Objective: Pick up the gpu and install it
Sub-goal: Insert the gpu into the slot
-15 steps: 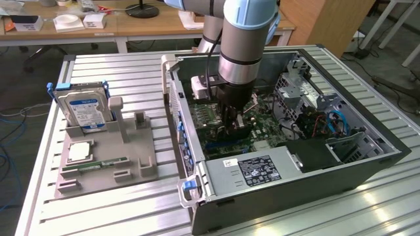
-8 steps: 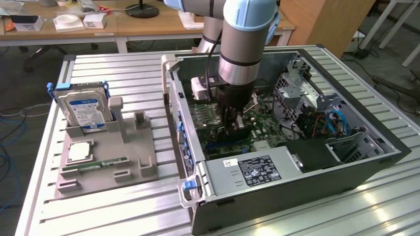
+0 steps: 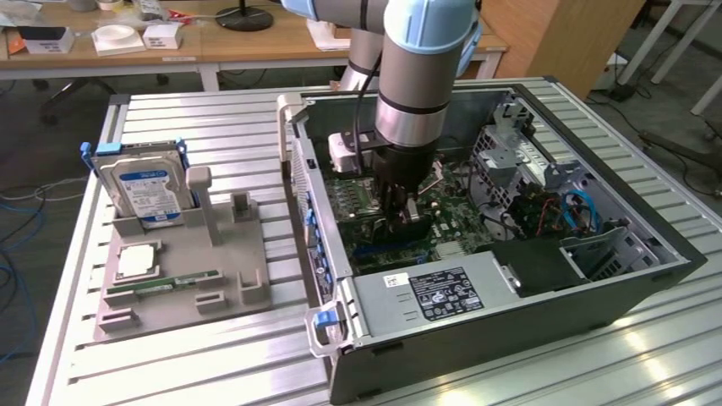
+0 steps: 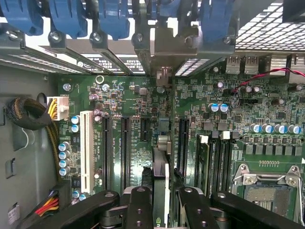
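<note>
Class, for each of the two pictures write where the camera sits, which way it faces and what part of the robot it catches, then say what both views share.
Exterior view: off the arm, high beside the table, looking down into the open computer case; the arm and pincer show.
Wrist view: on the wrist, looking along the pincer's fingers at the motherboard, with the gpu edge-on between them.
Shared: pincer, gpu and motherboard.

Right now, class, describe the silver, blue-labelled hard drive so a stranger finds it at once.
Find the open black computer case; to the exterior view's left sits a grey plastic tray. The silver, blue-labelled hard drive stands upright at its far end, whereas the thin green memory stick lies flat.
</note>
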`<move>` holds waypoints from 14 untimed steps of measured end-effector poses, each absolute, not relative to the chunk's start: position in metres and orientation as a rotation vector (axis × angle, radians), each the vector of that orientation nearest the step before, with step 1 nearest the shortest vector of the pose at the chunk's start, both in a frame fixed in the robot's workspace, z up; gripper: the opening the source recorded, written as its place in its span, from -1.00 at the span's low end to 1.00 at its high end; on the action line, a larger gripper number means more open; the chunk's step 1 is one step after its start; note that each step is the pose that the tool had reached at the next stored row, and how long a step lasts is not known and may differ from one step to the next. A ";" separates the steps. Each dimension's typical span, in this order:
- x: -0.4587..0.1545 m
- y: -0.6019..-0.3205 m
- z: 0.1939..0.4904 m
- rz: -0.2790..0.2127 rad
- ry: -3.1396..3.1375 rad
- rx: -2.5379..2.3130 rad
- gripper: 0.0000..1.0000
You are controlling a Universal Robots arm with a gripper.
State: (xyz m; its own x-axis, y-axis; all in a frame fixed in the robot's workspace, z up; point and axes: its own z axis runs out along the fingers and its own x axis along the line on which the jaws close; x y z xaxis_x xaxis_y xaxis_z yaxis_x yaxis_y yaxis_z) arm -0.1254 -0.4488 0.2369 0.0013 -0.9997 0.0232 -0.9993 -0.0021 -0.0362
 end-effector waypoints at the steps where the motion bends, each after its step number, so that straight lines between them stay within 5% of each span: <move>1: -0.125 -0.449 0.237 -0.065 2.212 -2.216 -0.48; 14: -0.125 -0.449 0.239 -0.060 2.210 -2.214 -0.48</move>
State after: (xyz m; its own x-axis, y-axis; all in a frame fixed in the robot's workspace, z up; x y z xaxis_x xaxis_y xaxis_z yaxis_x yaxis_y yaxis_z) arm -0.1254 -0.4486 0.2395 0.0013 -0.9998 0.0185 -0.9994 -0.0020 -0.0359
